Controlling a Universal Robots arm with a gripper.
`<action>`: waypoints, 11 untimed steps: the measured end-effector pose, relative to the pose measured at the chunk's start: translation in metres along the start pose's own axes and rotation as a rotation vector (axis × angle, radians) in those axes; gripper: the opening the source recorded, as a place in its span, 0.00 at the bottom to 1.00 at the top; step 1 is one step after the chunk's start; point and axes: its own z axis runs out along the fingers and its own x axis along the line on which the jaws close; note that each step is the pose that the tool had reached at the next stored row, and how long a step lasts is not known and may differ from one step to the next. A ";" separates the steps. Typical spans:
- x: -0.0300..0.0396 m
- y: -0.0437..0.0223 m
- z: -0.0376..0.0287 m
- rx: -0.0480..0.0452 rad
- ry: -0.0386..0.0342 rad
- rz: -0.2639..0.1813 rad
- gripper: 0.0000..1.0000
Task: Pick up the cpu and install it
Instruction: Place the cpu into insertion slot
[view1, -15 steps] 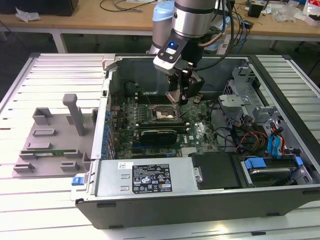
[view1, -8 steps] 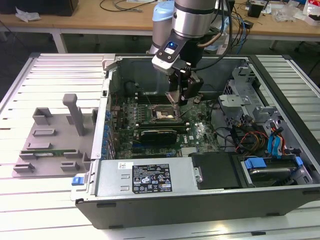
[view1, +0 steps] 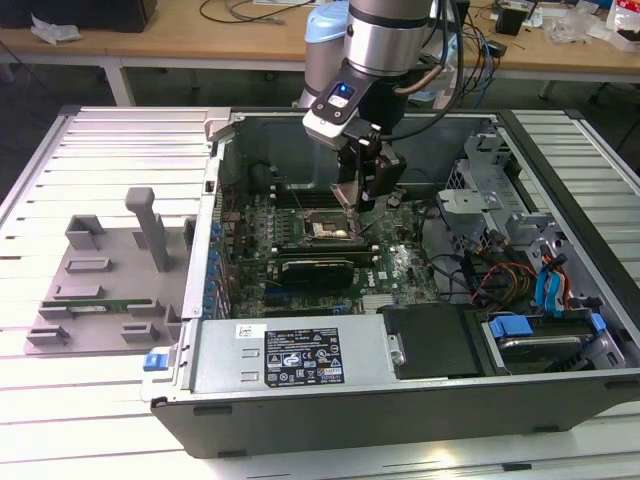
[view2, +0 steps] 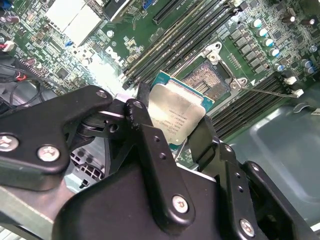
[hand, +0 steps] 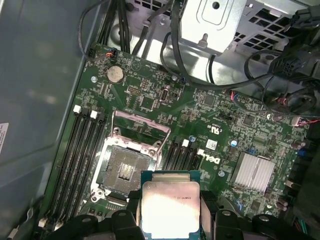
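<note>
In the exterior view, the gripper (view1: 368, 198) hangs inside the open computer case (view1: 300, 365), at about one o'clock from the motherboard's socket (view1: 330, 232). A grey fixture (view1: 100, 290) lies on the table (view1: 100, 140) at nine o'clock of the case.

In the second wrist view, the black fingers (view2: 142, 125) are clamped on the cpu (view2: 176, 112), with its metal top showing.

In the first wrist view, the cpu is held near the bare socket, not seated in it.

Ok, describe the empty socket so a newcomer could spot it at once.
Inside the open computer case, find the green motherboard. Between its two banks of long black memory slots sits the socket, near the cpu in the tool. Alone among its narrow neighbours, it is a dark square in a silver metal frame.
</note>
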 end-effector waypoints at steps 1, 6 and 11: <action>0.0000 0.0000 0.0000 0.0002 -0.0002 0.002 0.55; 0.0000 0.0000 0.0000 0.0011 -0.0006 0.014 0.55; 0.0000 0.0000 0.0000 0.0022 -0.0009 0.027 0.55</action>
